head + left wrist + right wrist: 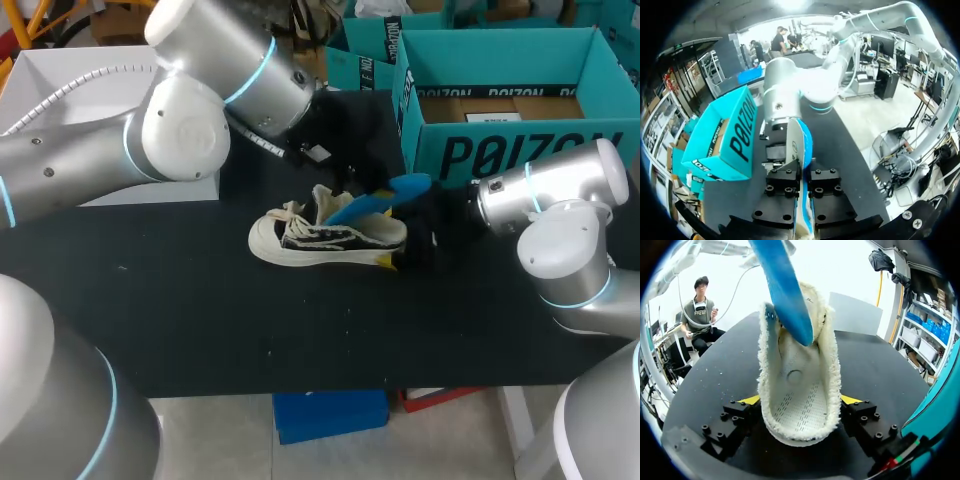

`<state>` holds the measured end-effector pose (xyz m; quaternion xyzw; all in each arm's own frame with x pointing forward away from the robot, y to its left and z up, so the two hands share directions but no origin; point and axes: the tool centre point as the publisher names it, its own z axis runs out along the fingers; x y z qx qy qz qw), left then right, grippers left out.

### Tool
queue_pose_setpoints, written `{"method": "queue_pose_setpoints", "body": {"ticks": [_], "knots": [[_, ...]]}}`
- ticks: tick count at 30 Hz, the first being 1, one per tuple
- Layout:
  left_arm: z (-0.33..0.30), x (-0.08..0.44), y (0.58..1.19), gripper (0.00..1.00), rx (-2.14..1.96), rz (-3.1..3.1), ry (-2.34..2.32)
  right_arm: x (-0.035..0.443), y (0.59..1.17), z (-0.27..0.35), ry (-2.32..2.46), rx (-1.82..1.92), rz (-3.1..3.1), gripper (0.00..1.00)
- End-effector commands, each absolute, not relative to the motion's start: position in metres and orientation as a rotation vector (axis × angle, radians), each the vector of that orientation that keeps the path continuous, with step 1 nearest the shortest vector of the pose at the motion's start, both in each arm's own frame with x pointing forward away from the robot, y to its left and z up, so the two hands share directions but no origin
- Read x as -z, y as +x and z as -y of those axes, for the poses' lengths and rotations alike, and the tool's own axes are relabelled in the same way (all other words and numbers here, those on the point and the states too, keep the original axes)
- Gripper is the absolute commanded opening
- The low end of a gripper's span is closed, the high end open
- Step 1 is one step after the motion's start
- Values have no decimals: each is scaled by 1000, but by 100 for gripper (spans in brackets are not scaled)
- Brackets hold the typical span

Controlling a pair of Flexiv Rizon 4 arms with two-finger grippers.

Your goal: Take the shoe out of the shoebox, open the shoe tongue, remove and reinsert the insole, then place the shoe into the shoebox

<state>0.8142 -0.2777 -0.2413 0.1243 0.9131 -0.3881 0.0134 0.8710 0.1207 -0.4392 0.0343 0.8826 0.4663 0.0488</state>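
Note:
A white low sneaker [330, 240] with black stripes lies on the black table [200, 320], toe to the left. My right gripper [398, 255] is shut on its heel, a yellow fingertip [849, 400] pressed against each side of the shoe [800, 385]. The blue insole [385, 197] slants up out of the shoe's mouth. Its middle is clamped in my left gripper [803, 185], which hangs above the shoe's heel. Seen from the right wrist, the insole [785, 290] has its lower end inside the fleece-lined opening. The teal shoebox [520, 150] stands open at the back right.
More teal boxes [365, 55] stand behind the shoebox. A white box [70, 90] sits at the back left under my left arm. The shoebox [725, 135] also shows beside the left gripper. The table's front half holds nothing else.

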Motion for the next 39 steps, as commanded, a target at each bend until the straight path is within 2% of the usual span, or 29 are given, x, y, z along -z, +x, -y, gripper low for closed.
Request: {"method": "queue_pose_setpoints", "body": {"ticks": [1,20,29,39], "knots": [[275,225,803,0,1244,-2811,383,442,871,-123,108,-1418,-2690,0],[273,153,781,0,1857,-2654,308,442,871,-123,108,-1418,-2690,0],[258,149,780,0,2303,-2530,325,442,871,-123,108,-1418,-2690,0],[252,153,782,0,2365,-2547,311,442,871,-123,108,-1418,-2690,0]]}}
